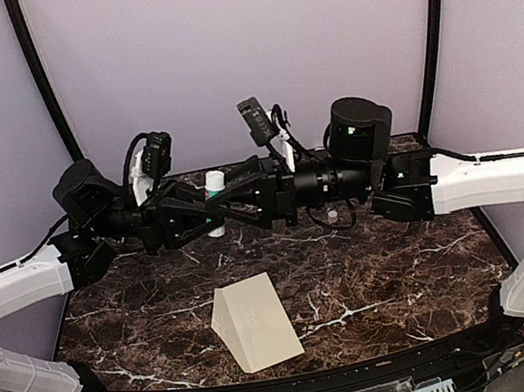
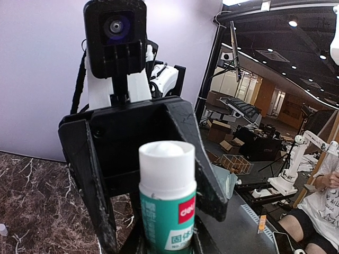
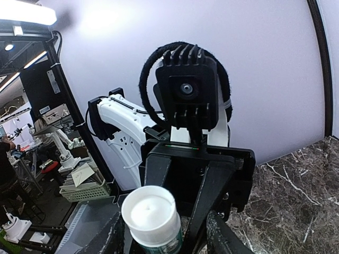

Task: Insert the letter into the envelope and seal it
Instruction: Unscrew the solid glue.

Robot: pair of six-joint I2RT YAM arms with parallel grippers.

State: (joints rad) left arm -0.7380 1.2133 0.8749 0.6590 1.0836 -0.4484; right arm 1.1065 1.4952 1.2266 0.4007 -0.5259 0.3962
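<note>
1. Closest to the lens in the left wrist view is the glue stick (image 2: 167, 196): white cap, green label with a red logo, standing upright. Just the one.
2. Two grippers, meeting tip to tip over the far half of the table. The left gripper (image 1: 199, 215) is clamped on the lower body of the stick, with the jaws pressed against it from both sides.
3. The right gripper (image 1: 235, 201) comes in from the opposite side. Its fingers (image 2: 87, 174) are spread either side of the stick's upper part, with a visible gap on each side, so it's straddling the stick but not pinching it as far as I can see.
4. One envelope (image 1: 260, 326), pale cream. It's lying flat on the near-middle of the dark marble table (image 1: 376, 267), well apart from both grippers. There's a shaded fold along its left edge.
5. The letter: can't pick it out as a separate sheet anywhere, so no idea if it's inside.
6. Other stuff: one tiny white object (image 2: 3, 229) sits on the marble at the edge of the left wrist view. Can't tell what it is.
7. Both arms stretch across the far part of the table, and the lilac wall (image 1: 236, 48) is behind them.
</note>
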